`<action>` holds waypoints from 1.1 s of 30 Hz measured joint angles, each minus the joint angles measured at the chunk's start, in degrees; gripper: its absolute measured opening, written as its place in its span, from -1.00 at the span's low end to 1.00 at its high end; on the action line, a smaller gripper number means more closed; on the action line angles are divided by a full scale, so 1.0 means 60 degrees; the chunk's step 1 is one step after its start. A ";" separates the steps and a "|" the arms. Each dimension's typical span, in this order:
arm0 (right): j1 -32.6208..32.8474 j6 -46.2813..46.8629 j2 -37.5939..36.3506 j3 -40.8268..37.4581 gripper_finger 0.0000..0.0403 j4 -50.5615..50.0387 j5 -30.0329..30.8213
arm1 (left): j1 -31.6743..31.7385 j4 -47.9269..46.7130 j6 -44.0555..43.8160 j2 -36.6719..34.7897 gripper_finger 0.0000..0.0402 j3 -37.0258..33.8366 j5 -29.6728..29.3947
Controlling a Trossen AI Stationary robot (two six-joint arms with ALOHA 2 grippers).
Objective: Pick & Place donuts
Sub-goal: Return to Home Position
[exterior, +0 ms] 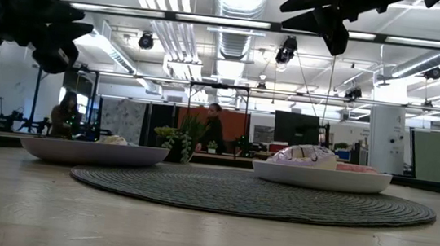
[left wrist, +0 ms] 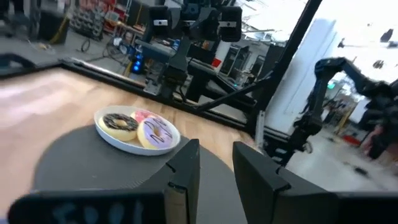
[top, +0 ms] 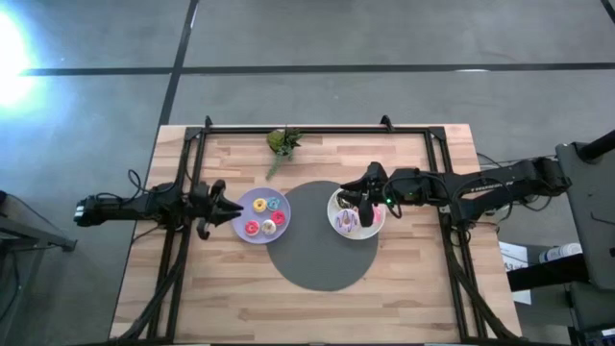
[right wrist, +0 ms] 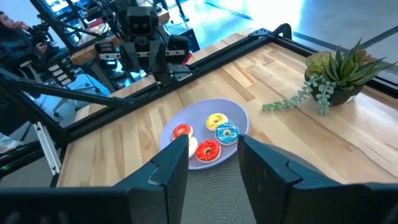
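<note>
Several small donuts, among them red (right wrist: 208,150), orange (right wrist: 216,120) and teal (right wrist: 227,133) ones, lie on the lavender plate (top: 242,213). Larger donuts lie on the white plate (top: 333,207): a brown one (left wrist: 120,124), a white-purple frosted one (left wrist: 157,132) and a pink one (left wrist: 142,115) behind them. My left gripper (top: 229,206) is nearly closed and empty, raised just beyond the lavender plate's left rim. My right gripper (top: 361,194) is open and empty, held high over the white plate's far part. In the low view both grippers (exterior: 49,35) (exterior: 329,24) hang well above the plates.
A round grey mat (top: 322,259) lies at the table's middle; both plates overlap its edges. A small green plant (top: 282,142) stands near the far edge. Black frame rails (top: 317,131) run along the far edge and both sides. Bare wood lies toward the near edge.
</note>
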 joint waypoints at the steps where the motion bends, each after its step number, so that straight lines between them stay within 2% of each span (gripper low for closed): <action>1: 0.0000 0.0004 0.0000 0.0000 -0.35 0.0004 0.0006 | 0.0000 -0.0007 0.0211 0.0000 -0.65 0.0000 -0.0020; 11: 0.0004 -0.1163 0.0000 0.0000 -0.39 0.0028 0.0006 | 0.0000 0.0004 0.3325 0.0121 -0.65 0.0000 -0.0027; 15: 0.0001 -0.1812 0.0000 0.0000 -0.36 0.0245 0.0010 | 0.0000 0.0011 0.4032 0.0124 -0.65 0.0000 -0.0056; 25: -0.0051 -0.1942 -0.0015 0.0000 -0.34 0.0379 0.0057 | 0.0000 0.0014 0.2762 0.0124 -0.65 0.0029 -0.0129; 33: -0.0051 -0.1932 -0.0011 0.0000 -0.39 0.0379 0.0057 | 0.0003 0.0015 0.2537 0.0124 -0.65 0.0033 -0.0126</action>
